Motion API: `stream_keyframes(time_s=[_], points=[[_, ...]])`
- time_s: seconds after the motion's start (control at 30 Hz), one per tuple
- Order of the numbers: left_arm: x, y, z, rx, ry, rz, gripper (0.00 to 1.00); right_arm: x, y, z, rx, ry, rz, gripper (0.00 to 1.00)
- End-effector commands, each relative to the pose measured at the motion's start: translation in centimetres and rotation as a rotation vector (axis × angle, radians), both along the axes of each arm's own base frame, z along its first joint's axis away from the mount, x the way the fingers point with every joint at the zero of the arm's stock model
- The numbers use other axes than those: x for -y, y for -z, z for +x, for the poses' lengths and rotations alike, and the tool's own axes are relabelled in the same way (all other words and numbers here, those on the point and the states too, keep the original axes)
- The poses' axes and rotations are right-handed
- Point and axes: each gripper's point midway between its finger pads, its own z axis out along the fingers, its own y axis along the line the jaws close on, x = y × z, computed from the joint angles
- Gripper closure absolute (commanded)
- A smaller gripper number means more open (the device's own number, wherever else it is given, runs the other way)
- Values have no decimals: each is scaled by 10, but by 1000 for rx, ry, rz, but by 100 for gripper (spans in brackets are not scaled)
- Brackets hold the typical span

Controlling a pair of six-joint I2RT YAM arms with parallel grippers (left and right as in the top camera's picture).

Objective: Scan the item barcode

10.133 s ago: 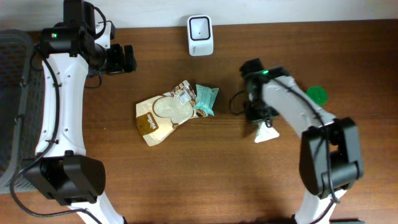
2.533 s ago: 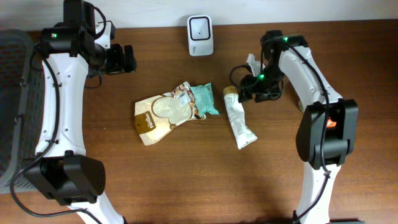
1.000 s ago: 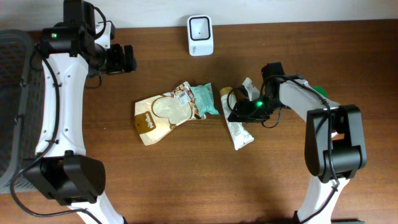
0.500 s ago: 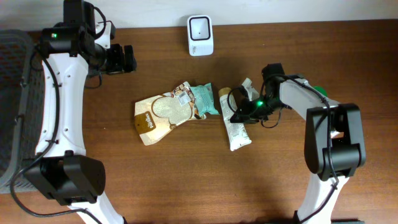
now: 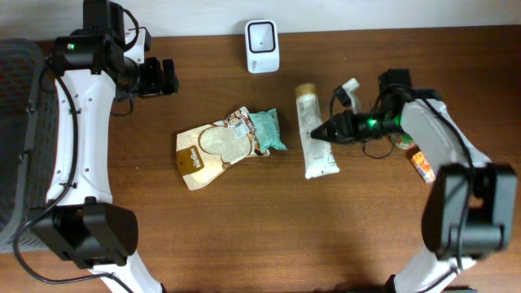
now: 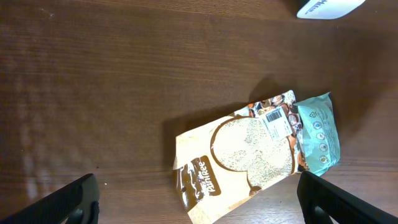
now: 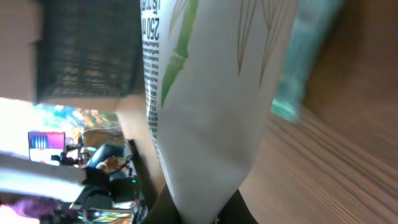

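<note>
My right gripper (image 5: pixel 323 130) is shut on a white tube (image 5: pixel 313 134) with green bamboo print, gripping it at its right side about mid-length. The tube's beige cap (image 5: pixel 306 89) points toward the far edge. In the right wrist view the tube (image 7: pixel 205 93) fills the frame, pinched between the dark fingers (image 7: pixel 165 211) at the bottom. The white barcode scanner (image 5: pixel 262 35) stands at the back centre, apart from the tube. My left gripper (image 5: pixel 167 76) hangs open at the far left, holding nothing; its view shows the beige snack bag (image 6: pixel 239 152) below it.
A beige snack bag (image 5: pixel 213 148) and a teal packet (image 5: pixel 267 130) lie together left of the tube. An orange item (image 5: pixel 419 163) lies by the right arm. A grey basket (image 5: pixel 15 122) stands at the left edge. The scanner's corner (image 6: pixel 326 7) shows in the left wrist view.
My right gripper closed on the tube and carried it toward the far edge, turning it nearly straight. The right arm swung outward. The left arm stayed still.
</note>
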Motion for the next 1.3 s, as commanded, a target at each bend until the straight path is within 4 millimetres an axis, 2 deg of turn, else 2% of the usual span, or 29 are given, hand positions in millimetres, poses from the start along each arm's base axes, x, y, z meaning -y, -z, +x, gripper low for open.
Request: stream_keyframes(time_s=[0.0,0.07,0.17,0.37,0.5,0.6,0.7,0.8,0.9,1.0,1.07,1.13,1.27], points=[[0,0,0,0,18,-2,1,-13,-95,-14,275,-76,194,96],[0,0,0,0,18,-2,1,-15,-125,-26,342,-96,250,96],[0,0,0,0,18,-2,1,-17,-156,-41,375,-108,311,96],[0,0,0,0,18,-2,1,-18,-188,-47,325,-67,329,96],[0,0,0,0,18,-2,1,-17,-192,-41,299,-41,325,96],[0,0,0,0,18,-2,1,-17,-192,-24,278,28,277,96],[0,0,0,0,18,-2,1,-26,-203,-8,336,74,194,96],[0,0,0,0,18,-2,1,-33,-207,14,394,161,32,96],[0,0,0,0,18,-2,1,-33,-202,42,471,264,-244,96],[0,0,0,0,18,-2,1,-26,-189,84,582,424,-585,96],[0,0,0,0,18,-2,1,-24,-182,107,665,490,-732,96],[0,0,0,0,18,-2,1,-33,-170,135,777,499,-859,96],[0,0,0,0,18,-2,1,-48,-132,182,925,473,-1048,96]])
